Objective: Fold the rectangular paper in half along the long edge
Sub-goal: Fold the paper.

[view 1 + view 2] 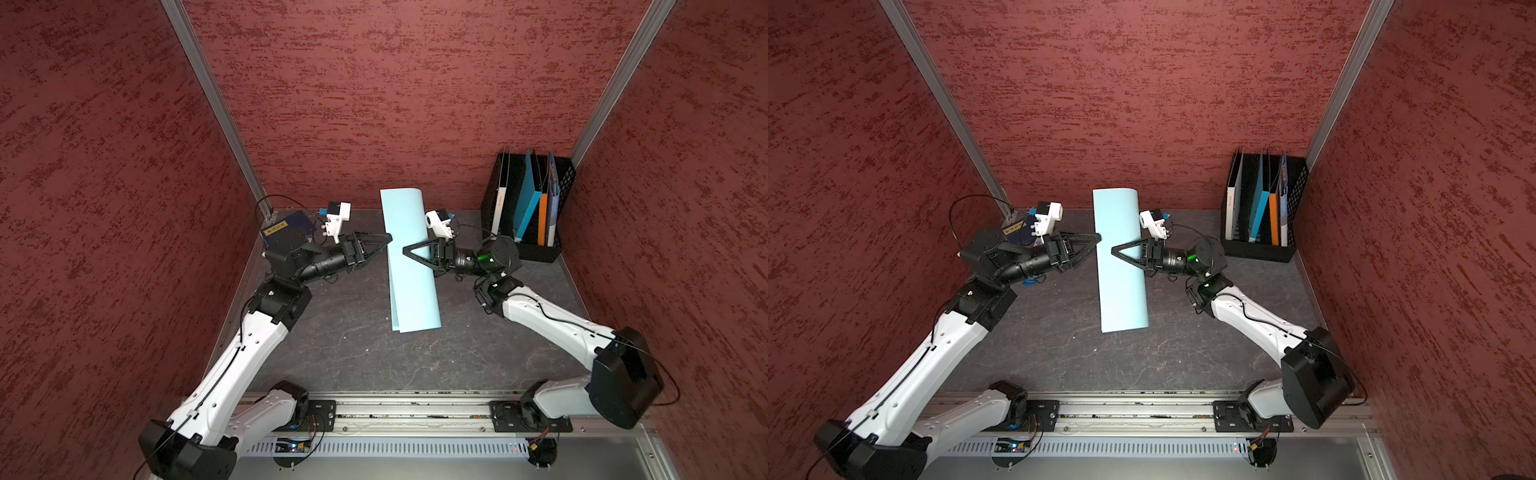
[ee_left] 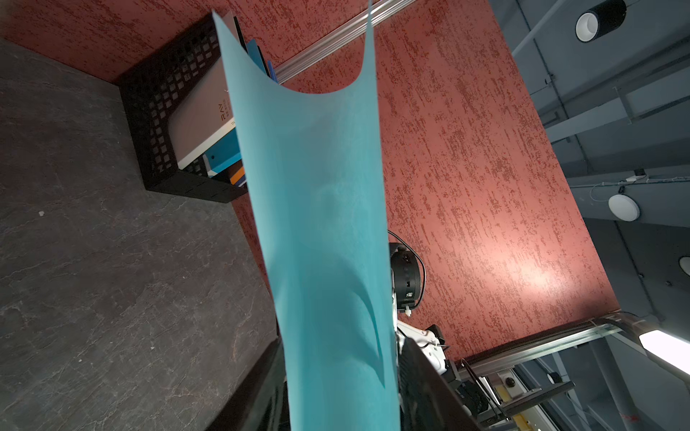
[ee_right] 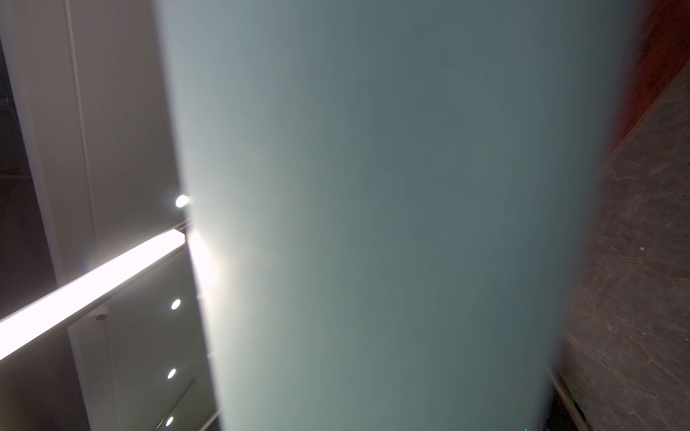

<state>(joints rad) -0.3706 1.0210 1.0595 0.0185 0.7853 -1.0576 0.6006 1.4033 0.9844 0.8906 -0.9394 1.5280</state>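
The pale blue rectangular paper (image 1: 409, 291) (image 1: 1123, 291) is bent lengthwise into a long U. Its near end is high over the table and its far end rises in front of the back wall. My left gripper (image 1: 388, 240) (image 1: 1099, 237) meets the sheet's left side. In the left wrist view the bent paper (image 2: 321, 224) fills the gap between the two dark fingers (image 2: 422, 384) and touches both. My right gripper (image 1: 406, 250) (image 1: 1114, 250) reaches over the sheet from the right with one finger on top. The other finger is hidden. The paper (image 3: 373, 186) blocks the right wrist view.
A black file rack (image 1: 536, 249) (image 1: 1258, 251) (image 2: 157, 112) with upright books and a blue folder stands at the back right. A dark navy booklet (image 1: 286, 226) (image 1: 1017, 226) lies at the back left behind my left arm. Red walls enclose three sides.
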